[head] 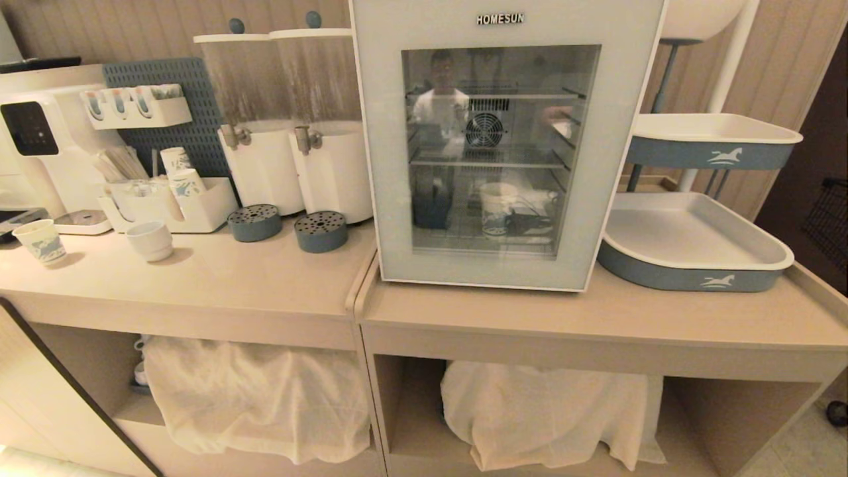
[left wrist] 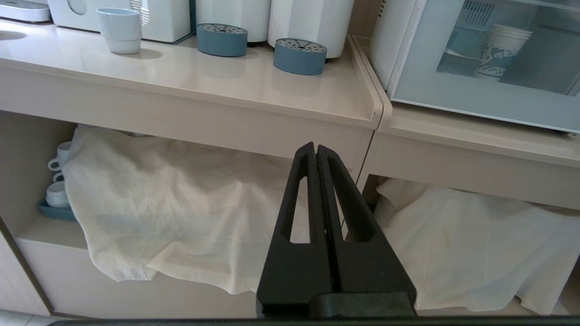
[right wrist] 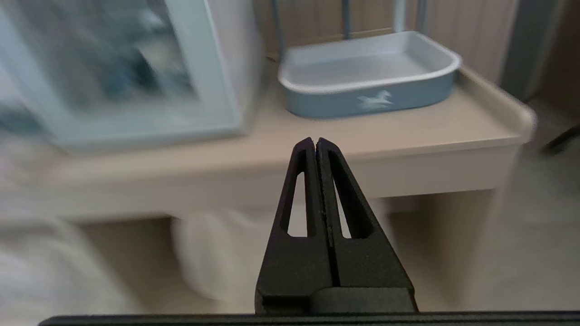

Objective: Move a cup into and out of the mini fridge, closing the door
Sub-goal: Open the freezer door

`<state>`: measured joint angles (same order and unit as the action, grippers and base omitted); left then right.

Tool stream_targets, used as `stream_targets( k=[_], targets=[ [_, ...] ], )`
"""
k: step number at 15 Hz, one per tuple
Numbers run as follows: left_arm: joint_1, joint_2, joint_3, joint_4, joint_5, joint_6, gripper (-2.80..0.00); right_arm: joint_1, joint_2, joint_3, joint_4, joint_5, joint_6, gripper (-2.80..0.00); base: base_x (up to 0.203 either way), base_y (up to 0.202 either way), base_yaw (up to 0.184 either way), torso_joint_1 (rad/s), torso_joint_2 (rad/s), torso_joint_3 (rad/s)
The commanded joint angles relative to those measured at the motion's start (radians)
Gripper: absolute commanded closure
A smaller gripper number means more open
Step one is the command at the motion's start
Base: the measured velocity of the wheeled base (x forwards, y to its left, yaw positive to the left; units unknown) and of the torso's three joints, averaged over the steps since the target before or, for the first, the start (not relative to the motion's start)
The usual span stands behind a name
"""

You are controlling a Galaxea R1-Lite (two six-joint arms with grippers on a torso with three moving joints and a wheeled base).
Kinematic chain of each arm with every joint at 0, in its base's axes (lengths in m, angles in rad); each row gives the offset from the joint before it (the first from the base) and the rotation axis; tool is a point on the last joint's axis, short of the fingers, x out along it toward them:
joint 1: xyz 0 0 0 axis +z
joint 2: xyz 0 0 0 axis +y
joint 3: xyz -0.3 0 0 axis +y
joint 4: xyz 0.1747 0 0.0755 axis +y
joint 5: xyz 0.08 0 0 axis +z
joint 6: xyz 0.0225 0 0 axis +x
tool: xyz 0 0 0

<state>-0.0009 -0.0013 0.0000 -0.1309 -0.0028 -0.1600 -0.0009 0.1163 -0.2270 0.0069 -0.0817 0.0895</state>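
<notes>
Paper, thin-walled: the tall white cup with blue print and rolled rim (head: 496,209) stands below the lower wire shelf inside the white boxy mini fridge (head: 507,142), behind the shut glass-paned door with its pale frame (head: 387,165), on the beige desk (head: 464,311). Judged light, easily crushed and slightly slick, so best pinched gently at mid-wall below the rim. Only legible writing: "HOMESUN" on the door top; left gripper (left wrist: 316,149) and right gripper (right wrist: 315,142) both hang above desk height, jaws pressed together, empty.
</notes>
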Motion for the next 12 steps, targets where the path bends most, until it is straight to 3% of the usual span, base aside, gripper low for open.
stream_targets(
  k=[1, 3, 7, 10, 12],
  targets=[
    [0.001, -0.003, 0.040, -0.001, 0.000, -0.001, 0.00, -0.001, -0.053, 0.184, -0.135, -0.004, -0.096, 0.00, 0.000, 0.000, 0.000, 0.000, 0.00, 0.000],
    [0.000, -0.003, 0.040, -0.001, 0.000, -0.001, 0.00, -0.001, -0.110, 0.232, -0.113, 0.037, -0.169, 0.00, 0.000, 0.000, 0.000, 0.000, 0.00, 0.000],
    [-0.001, -0.003, 0.040, -0.001, -0.002, -0.001, 0.00, -0.001, -0.115, 0.206, -0.017, 0.081, -0.220, 0.00, 0.000, 0.000, 0.000, 0.000, 0.00, 0.000],
    [0.000, -0.003, 0.040, -0.001, -0.002, 0.000, 0.00, -0.001, -0.113, 0.155, 0.150, 0.119, -0.197, 0.00, 0.000, 0.000, 0.000, 0.000, 0.00, 0.000],
    [-0.001, -0.003, 0.040, -0.001, -0.002, 0.000, 0.00, -0.001, -0.115, 0.157, 0.157, 0.111, -0.145, 0.00, 0.000, 0.000, 0.000, 0.000, 0.00, 0.000]
  ],
)
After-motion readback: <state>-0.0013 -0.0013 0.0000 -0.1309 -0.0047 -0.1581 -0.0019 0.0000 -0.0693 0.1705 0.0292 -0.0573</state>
